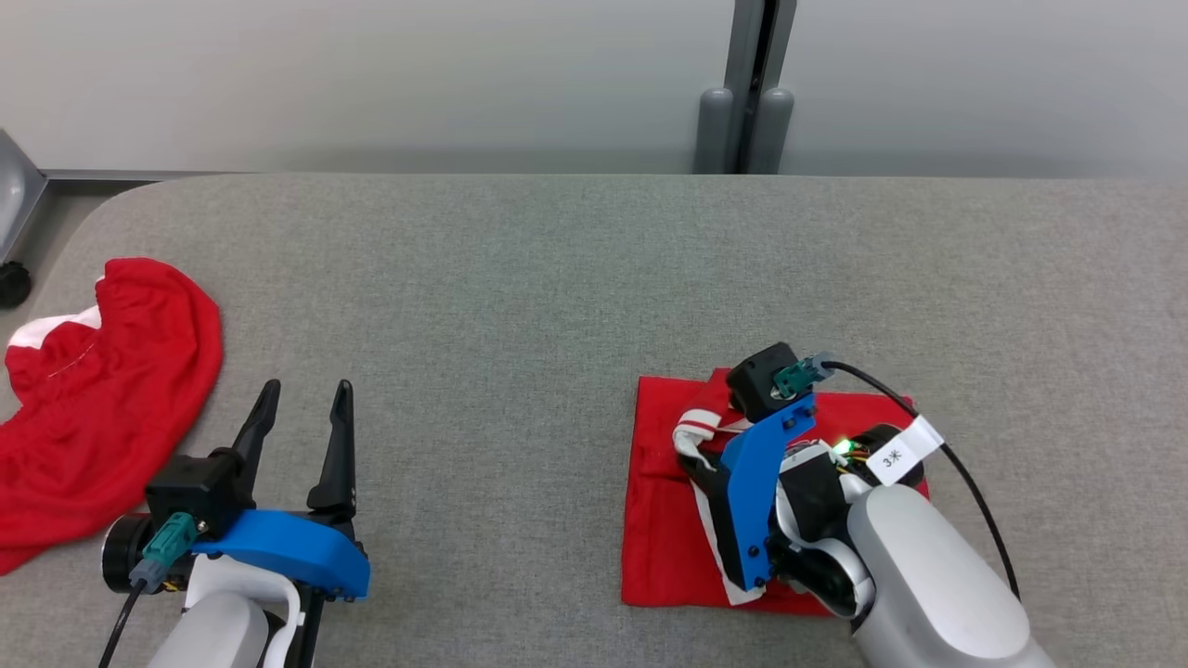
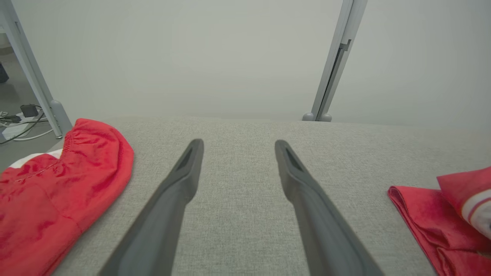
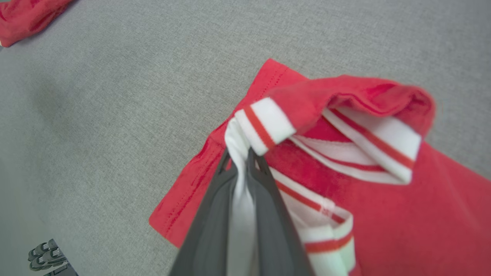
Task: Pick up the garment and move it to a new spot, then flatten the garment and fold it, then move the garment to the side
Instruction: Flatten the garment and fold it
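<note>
The garment (image 1: 664,520) is red with white, red-striped trim and lies folded in a rough square on the grey table, right of centre. My right gripper (image 3: 239,157) is shut on a strip of that white trim (image 3: 261,122), lifting it and a flap of red cloth off the folded stack (image 3: 402,214). In the head view the right gripper (image 1: 696,459) reaches over the garment's middle, its fingers partly hidden by the blue bracket. My left gripper (image 1: 306,390) stands open over bare table at the lower left, nothing between its fingers (image 2: 184,172). The garment's edge (image 2: 422,214) shows at its right.
A second red garment (image 1: 102,408) lies crumpled at the table's left edge, close to my left gripper (image 2: 238,143). The grey padded table (image 1: 557,278) stretches wide between the two arms. A grey post (image 1: 756,93) stands behind the far edge against a pale wall.
</note>
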Available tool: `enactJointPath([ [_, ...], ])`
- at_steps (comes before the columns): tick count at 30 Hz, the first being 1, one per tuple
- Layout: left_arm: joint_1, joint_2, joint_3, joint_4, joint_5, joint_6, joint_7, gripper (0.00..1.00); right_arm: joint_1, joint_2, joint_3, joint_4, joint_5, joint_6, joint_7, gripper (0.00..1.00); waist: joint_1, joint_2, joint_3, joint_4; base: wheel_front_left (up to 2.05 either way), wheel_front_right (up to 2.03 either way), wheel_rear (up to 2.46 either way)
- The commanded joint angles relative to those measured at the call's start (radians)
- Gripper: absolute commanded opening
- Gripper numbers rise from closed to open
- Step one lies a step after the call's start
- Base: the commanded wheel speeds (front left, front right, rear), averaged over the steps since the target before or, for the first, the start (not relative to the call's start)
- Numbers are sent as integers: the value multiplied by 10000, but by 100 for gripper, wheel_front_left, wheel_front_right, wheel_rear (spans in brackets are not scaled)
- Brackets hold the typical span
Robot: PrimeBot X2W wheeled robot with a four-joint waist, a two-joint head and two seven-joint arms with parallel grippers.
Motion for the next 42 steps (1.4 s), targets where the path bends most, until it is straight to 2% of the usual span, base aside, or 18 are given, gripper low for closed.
enactJointPath([
  [1, 29, -42, 45, 35, -41, -23, -56, 100, -189, 16, 122, 137, 77, 2, -110, 44, -1, -1, -16, 23, 0, 0, 0],
  [2, 71, -43, 48, 54, -43, -30, -71, 100, -247, 18, 204, 219, 189, 2, -196, 100, -1, -1, -35, 31, 0, 0, 0],
  [6, 184, 5, 134, 84, -67, -37, -97, 100, -409, 12, 537, 221, 568, 2, -675, 100, -1, -1, -117, -62, 0, 0, 0],
  [10, 255, 0, 189, 56, -5, -10, -119, 100, -508, -95, 438, -498, 919, 2, -1530, 100, -1, -1, -218, -220, 0, 0, 0],
  [15, 337, 51, 284, 6, 18, -2, -140, 100, 92, -748, -477, -1580, 571, 2, -2748, 100, -1, -1, -365, -392, 0, 0, 0],
  [23, 679, -44, 397, -127, 51, 97, -165, 100, 2281, -1731, -2551, -2947, -995, 2, -5315, 100, -1, -1, -660, -641, 0, 0, 0],
  [29, 1166, -94, 766, -369, 202, 126, -169, 100, 3886, -1182, -4298, -3044, -1813, 2, -6928, 100, -1, -1, -888, -905, 0, 0, 0],
  [34, 1674, -335, 1163, -649, 453, 130, -172, 100, 4339, -1039, -4488, -2622, -2020, 2, -7301, 100, -1, -1, -1061, -1031, 0, 0, 0],
  [42, 2266, -735, 1633, -866, 857, 28, -173, 100, 4372, -970, -4519, -2341, -1957, 2, -7222, 100, -1, -1, -1243, -989, 0, 0, 0],
])
